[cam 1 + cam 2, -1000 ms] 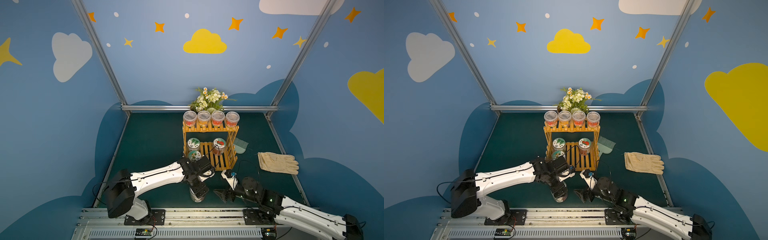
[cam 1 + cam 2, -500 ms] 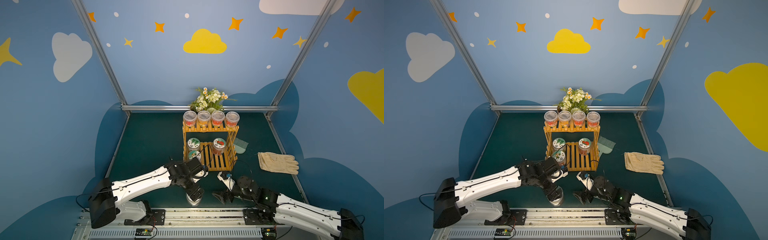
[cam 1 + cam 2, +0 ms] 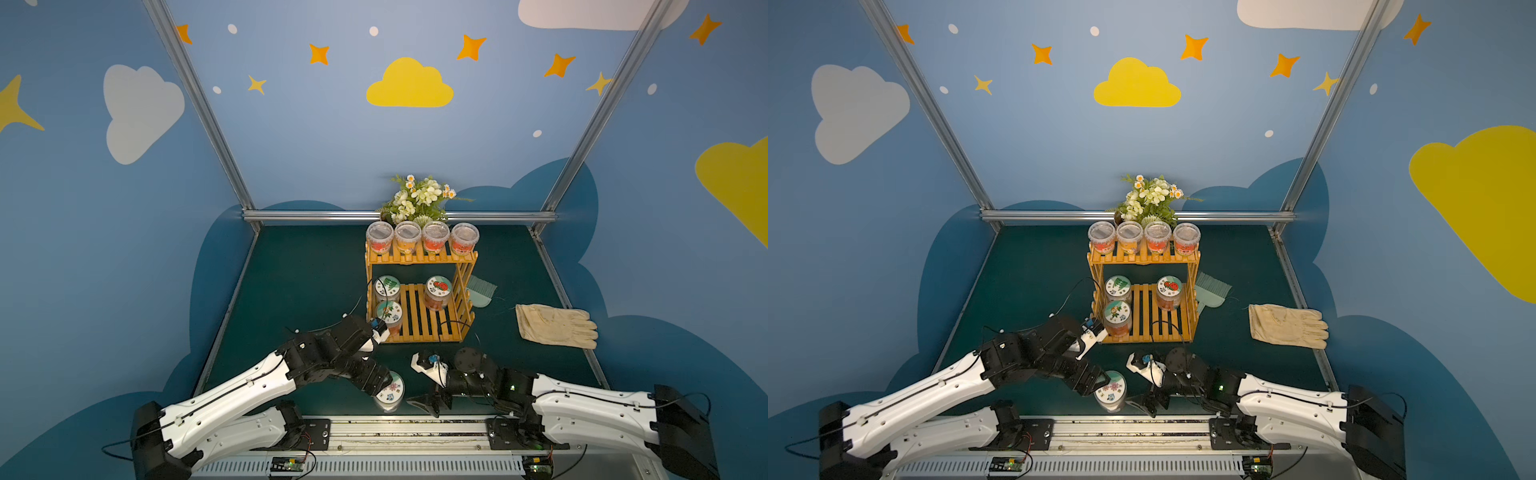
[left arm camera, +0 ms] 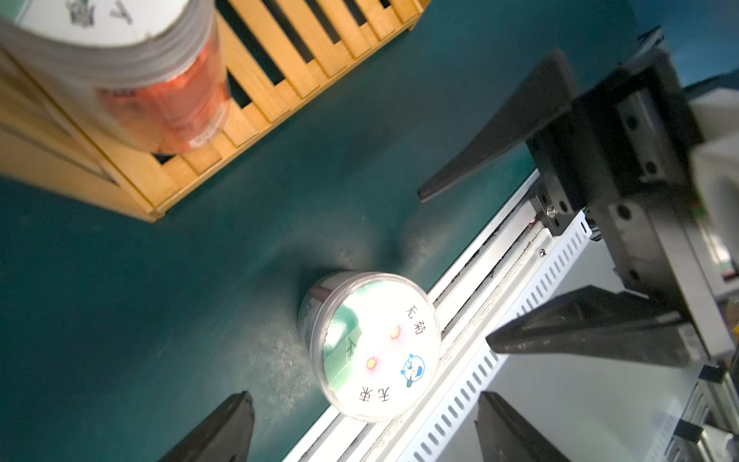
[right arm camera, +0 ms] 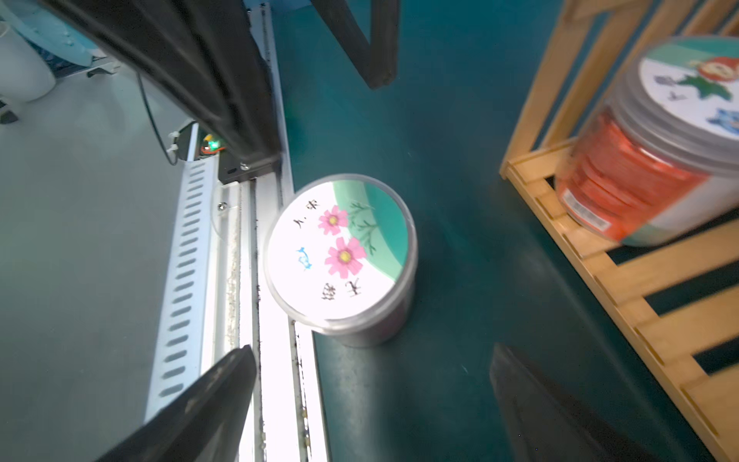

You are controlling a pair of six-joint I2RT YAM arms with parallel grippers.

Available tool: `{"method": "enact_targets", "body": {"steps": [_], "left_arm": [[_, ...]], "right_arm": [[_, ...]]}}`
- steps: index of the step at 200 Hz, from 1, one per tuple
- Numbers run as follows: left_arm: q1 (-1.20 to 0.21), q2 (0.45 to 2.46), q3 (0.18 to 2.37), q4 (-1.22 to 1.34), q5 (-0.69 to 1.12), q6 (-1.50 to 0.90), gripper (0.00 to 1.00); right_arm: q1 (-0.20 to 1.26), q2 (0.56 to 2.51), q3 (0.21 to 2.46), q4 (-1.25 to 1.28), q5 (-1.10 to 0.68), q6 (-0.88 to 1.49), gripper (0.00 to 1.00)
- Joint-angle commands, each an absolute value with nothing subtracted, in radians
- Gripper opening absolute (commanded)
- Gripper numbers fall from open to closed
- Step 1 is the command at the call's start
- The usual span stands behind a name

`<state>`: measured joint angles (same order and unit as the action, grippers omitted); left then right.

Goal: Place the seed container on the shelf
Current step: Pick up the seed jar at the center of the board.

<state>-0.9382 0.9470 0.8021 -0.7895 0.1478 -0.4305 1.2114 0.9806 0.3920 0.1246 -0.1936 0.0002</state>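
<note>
At the front edge of the surface point(image 3: 299, 291), just beside the rail point(image 3: 415, 426), the seed container point(image 3: 390, 394) stands upright, well short of the shelf point(image 3: 419, 320). My left pincer point(image 4: 364, 396) and right pincer point(image 5: 372, 350) both gape toward it, grasping nothing. If both close in together, they could clash or tip it off the edge.

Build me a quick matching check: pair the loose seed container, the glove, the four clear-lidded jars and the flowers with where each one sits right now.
Things:
1. loose seed container
2. glove
3. four clear-lidded jars
4. flowers

Places:
A. behind the shelf
B. on the shelf's top tier
C. on the green mat, by the front rail
D. on the green mat, right of the shelf

Pairs: 1-C, 2-D, 3-B, 4-A
</note>
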Motion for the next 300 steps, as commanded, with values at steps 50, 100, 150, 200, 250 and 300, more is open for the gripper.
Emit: {"method": "enact_targets", "body": {"steps": [50, 100, 150, 200, 250, 300], "left_arm": [[-0.933, 0.861, 0.627, -0.687, 0.287, -0.646, 0.83], [-0.933, 0.906, 0.625, -0.683, 0.276, -0.632, 0.75], [-0.933, 0.892, 0.617, -0.686, 0.240, -0.630, 0.73], [-0.933, 0.854, 0.607, -0.706, 0.208, -0.635, 0.73], [-0.934, 0.834, 0.609, -0.733, 0.177, -0.636, 0.72], [-0.933, 0.834, 0.614, -0.745, 0.147, -0.645, 0.72]], "right_arm": [[1.241, 1.190, 0.559, 0.093, -0.209, -0.092, 0.98], [1.245, 1.279, 0.607, 0.067, -0.263, -0.113, 0.98], [1.244, 1.343, 0.647, 0.061, -0.247, -0.142, 0.98], [1.244, 1.401, 0.688, 0.034, -0.278, -0.164, 0.98], [1.249, 1.423, 0.687, 0.070, -0.310, -0.156, 0.98], [1.248, 1.449, 0.697, 0.081, -0.297, -0.140, 0.95]]}}
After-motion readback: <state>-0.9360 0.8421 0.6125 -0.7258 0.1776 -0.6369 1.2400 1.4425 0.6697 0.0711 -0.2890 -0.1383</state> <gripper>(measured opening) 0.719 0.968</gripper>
